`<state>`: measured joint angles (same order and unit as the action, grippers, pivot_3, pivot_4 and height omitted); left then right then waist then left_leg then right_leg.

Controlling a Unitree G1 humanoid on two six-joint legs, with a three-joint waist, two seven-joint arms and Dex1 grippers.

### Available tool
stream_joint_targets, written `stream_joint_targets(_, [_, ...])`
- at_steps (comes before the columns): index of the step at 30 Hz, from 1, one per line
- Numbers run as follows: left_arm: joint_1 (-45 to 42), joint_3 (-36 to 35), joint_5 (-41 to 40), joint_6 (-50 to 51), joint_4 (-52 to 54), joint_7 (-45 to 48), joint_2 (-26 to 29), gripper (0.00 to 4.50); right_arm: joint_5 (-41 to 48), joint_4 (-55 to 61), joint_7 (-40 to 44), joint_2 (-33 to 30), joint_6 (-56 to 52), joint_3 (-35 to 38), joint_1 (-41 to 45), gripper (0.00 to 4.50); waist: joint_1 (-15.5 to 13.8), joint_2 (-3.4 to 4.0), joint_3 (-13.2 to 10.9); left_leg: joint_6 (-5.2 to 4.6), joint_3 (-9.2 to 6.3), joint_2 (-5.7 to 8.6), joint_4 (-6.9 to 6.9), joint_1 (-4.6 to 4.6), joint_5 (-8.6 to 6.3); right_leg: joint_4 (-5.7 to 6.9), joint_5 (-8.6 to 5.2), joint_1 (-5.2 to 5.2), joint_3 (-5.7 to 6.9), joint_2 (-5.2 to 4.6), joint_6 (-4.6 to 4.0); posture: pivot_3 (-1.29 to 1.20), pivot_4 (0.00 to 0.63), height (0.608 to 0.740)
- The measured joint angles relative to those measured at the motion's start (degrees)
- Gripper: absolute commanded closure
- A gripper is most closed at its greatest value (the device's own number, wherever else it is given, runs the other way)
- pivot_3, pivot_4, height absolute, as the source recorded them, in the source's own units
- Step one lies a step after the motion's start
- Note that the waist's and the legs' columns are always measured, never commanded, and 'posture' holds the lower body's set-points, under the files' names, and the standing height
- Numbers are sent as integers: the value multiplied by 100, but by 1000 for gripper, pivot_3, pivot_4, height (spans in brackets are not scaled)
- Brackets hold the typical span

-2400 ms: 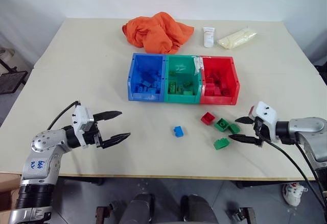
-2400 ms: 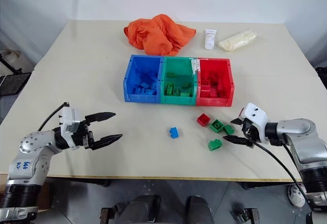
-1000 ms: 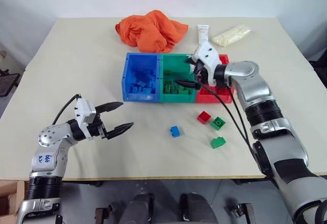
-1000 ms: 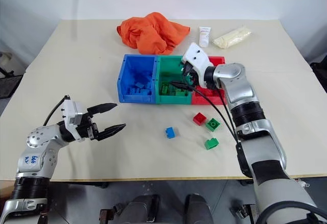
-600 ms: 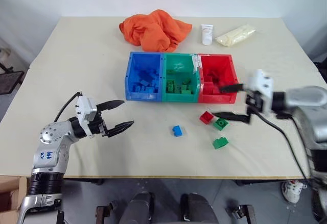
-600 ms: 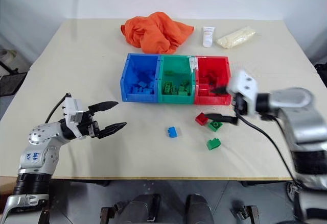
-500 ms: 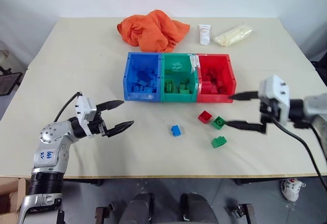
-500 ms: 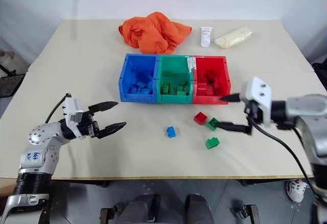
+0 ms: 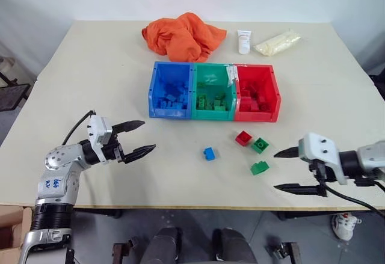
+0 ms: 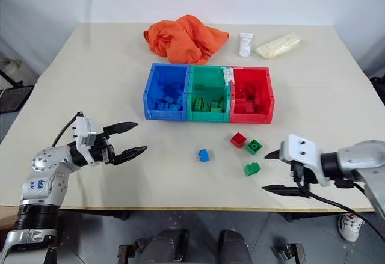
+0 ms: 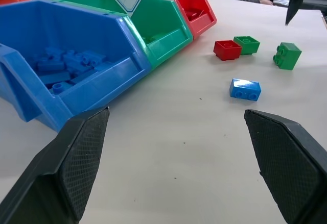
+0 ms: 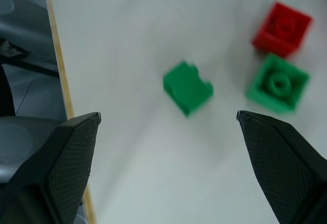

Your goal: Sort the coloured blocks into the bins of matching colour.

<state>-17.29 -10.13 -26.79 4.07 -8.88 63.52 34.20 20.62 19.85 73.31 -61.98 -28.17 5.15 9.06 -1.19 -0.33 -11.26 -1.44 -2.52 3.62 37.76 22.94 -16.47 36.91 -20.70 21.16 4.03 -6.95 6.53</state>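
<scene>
Right pincer (image 9: 289,170): spread, empty, at four o'clock of the near green block (image 9: 260,168).
Left pincer (image 9: 136,138): spread, idle.
Bins (image 9: 215,115): twelve o'clock of loose blocks.
Risk: approaching sideways could knock the green block off the bench (image 9: 96,83) edge.

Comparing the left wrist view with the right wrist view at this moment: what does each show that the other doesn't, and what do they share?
Left wrist view alone: the blue bin, green bin and red bin, joined in a row with blocks inside, and a loose blue block on the table.

Right wrist view alone: the table's front edge with the floor beyond it.

Both: one red block and two green blocks, a flat one beside the red and a stepped one apart from them. Each view also shows its own open fingers.
</scene>
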Motion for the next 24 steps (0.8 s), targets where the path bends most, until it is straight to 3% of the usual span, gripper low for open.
stream_joint_targets(10, [454,-93,-31,179,572,-246,10,0,-727,-1073,109,515,692,-1410,963,34,-10,0,0,0,-4,0,5,6,-1,-1,0,5,0,0,0,0,150,740])
stream_joint_targets(20, [588,-119,-45,215,670,-454,-2,0,-905,-1586,201,725,960,-1603,1353,3407,-7,0,0,3,-3,-5,6,6,-3,1,0,8,-2,7,-1,0,150,740])
stream_joint_targets(21, [590,-119,-45,214,671,-467,-4,0,-902,-1586,207,725,965,-1599,1369,3611,-8,0,0,2,-3,-5,6,6,-3,1,1,8,-3,7,-1,0,150,740])
stream_joint_targets(24, [590,-119,-45,206,671,-489,-20,0,-790,-1565,208,728,892,-1530,1453,3612,-7,0,0,3,-3,-5,7,6,-3,1,1,9,-3,8,-1,0,150,740])
